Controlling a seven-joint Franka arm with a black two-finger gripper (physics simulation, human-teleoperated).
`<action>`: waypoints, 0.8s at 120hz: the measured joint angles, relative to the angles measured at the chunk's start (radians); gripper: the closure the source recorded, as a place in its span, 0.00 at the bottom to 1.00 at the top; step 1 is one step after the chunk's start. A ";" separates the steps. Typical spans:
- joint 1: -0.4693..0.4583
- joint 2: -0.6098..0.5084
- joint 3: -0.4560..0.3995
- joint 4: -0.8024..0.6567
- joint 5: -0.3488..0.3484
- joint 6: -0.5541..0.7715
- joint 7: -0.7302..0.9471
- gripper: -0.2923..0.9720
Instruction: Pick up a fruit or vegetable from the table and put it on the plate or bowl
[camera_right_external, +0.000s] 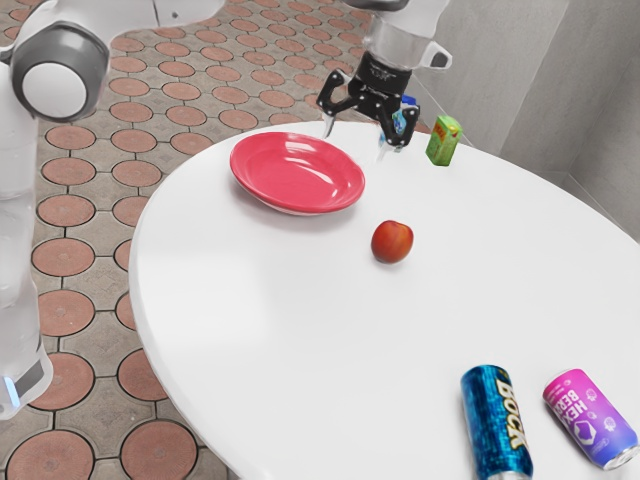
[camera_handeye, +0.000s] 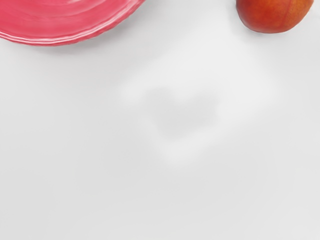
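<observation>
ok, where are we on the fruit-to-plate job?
Done: nothing yet; the round red-orange fruit lies on the white round table, apart from the empty red plate. In hand: nothing; the black claw hangs open above the table beside the plate. Left: reach the fruit, grasp, lift, set it on the plate.

Desk (camera_right_external: 300, 330) plain white, no pattern. Plate (camera_right_external: 297, 172) solid pinkish red; in the wrist view its rim shows thin paler streaks. Fruit (camera_right_external: 392, 241) deep red blending to orange. Gripper (camera_right_external: 355, 140) black, arm (camera_right_external: 20, 250) white with a grey joint. Carton (camera_right_external: 443, 139) bright green with a yellowish top. One can (camera_right_external: 496, 420) blue and teal with white lettering, other can (camera_right_external: 590, 418) magenta fading to purple with white print. Floor (camera_right_external: 150, 110) terracotta round tiles in grey grout. Wall (camera_right_external: 540, 70) pale grey.
</observation>
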 joint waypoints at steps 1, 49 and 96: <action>-0.001 0.000 0.000 0.000 0.000 0.009 -0.019 0.23; -0.051 -0.029 0.000 -0.002 -0.068 0.182 -0.612 0.23; 0.087 0.056 0.037 -0.002 -0.159 0.198 -0.922 0.23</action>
